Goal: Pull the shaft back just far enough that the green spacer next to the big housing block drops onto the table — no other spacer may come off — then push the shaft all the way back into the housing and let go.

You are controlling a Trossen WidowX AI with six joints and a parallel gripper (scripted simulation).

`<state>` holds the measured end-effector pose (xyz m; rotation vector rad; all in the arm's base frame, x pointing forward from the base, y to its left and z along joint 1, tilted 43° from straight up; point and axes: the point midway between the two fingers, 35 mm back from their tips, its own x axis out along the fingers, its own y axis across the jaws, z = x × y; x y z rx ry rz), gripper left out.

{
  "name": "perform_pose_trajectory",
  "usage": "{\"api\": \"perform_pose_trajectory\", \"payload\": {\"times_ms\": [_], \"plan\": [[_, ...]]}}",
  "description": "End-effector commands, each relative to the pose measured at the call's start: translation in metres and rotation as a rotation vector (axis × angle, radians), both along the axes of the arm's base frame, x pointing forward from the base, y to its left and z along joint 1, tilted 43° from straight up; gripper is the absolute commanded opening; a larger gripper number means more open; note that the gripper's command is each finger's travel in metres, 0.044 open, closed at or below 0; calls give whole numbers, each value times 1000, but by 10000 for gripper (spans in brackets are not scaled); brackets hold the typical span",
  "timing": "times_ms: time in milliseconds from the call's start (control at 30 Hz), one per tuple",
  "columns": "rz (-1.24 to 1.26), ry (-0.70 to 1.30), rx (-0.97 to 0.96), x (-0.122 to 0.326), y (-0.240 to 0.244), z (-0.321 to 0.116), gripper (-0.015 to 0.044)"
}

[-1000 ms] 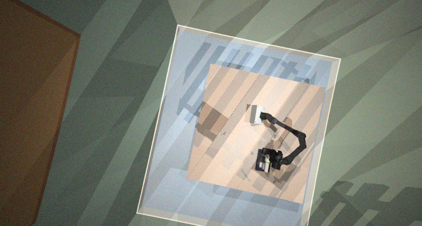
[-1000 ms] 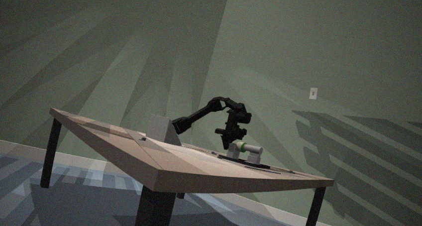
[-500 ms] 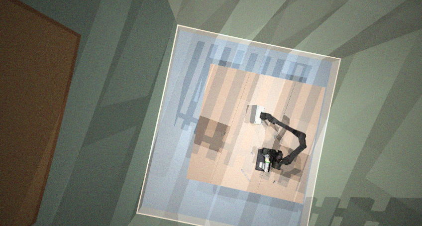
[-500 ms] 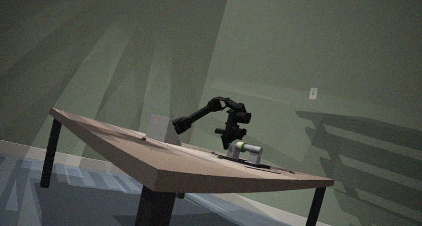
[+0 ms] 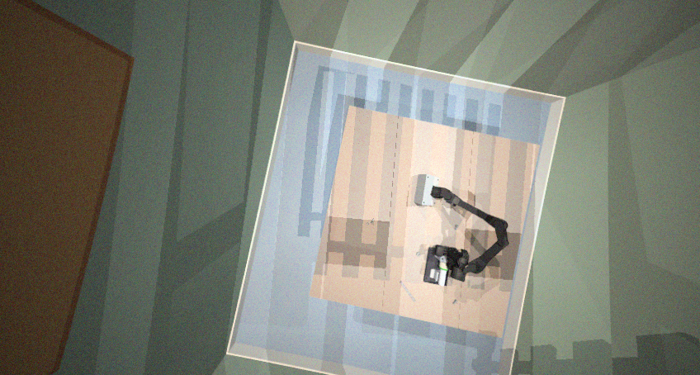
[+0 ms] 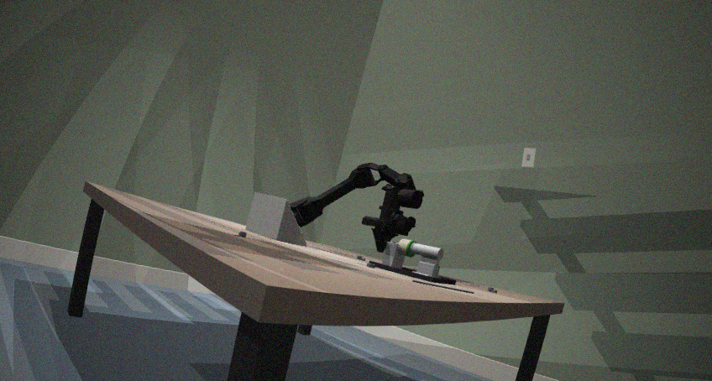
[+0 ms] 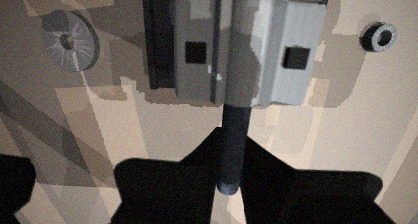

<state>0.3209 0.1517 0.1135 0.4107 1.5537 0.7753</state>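
Green against its pale neighbours, the spacer [image 5: 443, 268] [image 6: 410, 247] sat up in the raised row, between a cream section [image 6: 404, 247] and a light grey cylinder [image 6: 426, 250], and had not dropped to the table [image 5: 363, 174] [image 6: 280, 297]. Two grey supports, a front one [image 6: 395, 255] [image 7: 194, 78] and a rear one [image 6: 428, 268], stood upright on a black base plate [image 5: 429, 268] [image 6: 444, 279].

The dark shaft [image 7: 234, 145] stuck out of the front support, and the gripper [image 5: 442, 249] [image 6: 380, 250] [image 7: 226, 132] had its jaws drawn in narrow on it — one black finger to either side near the free end. How far the shaft reached inside could not be told.

In the wrist view a flat disc [image 7: 86, 51] with a centre hole lay well to one side of the support — a smaller ring [image 7: 391, 43] lay to the other. The black arm [image 5: 474, 209] [image 6: 337, 192] rose beside a pale block [image 5: 426, 189] [image 6: 269, 217], arching over to the assembly.
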Motion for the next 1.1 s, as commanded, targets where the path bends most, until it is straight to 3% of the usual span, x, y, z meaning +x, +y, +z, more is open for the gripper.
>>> {"api": "perform_pose_trajectory", "payload": {"times_ms": [0, 1067], "plan": [[2, -1, 1, -1, 0, 0, 0], [2, -1, 1, -4, -1, 0, 0]]}}
